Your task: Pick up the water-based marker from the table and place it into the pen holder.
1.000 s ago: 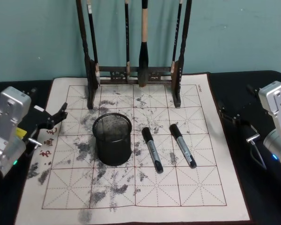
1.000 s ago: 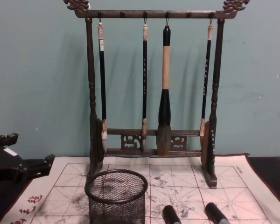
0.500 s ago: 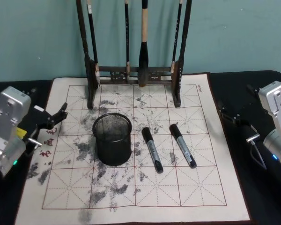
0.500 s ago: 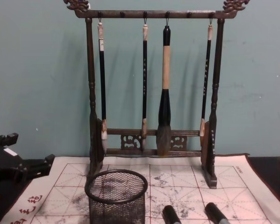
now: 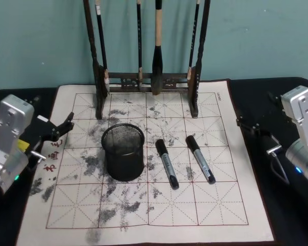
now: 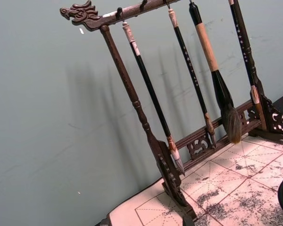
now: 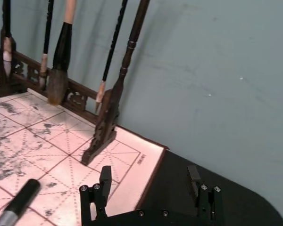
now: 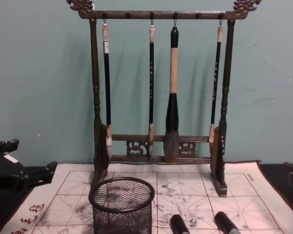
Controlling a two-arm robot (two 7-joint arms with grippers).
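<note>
Head view, right hand (image 5: 250,126) at right over dark bench (image 5: 285,220), spread wide, empty, left hand (image 5: 59,129) likewise at left, water-based marker (image 5: 167,164) lying centre, just right of mesh pen holder (image 5: 123,152), second marker (image 5: 200,159) beside

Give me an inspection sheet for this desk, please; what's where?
Surface: dark table, cream calligraphy mat with ink smudges.
Job's things: two black markers lying flat right of the upright mesh pen holder, apart from it.
Clutter: wooden brush rack at the mat's back, four brushes hanging.
Grippers: left gripper open at the mat's left edge; right gripper open beside the mat's right edge.
Cables: thin cable looping behind the right gripper.
Surroundings: teal wall.
</note>
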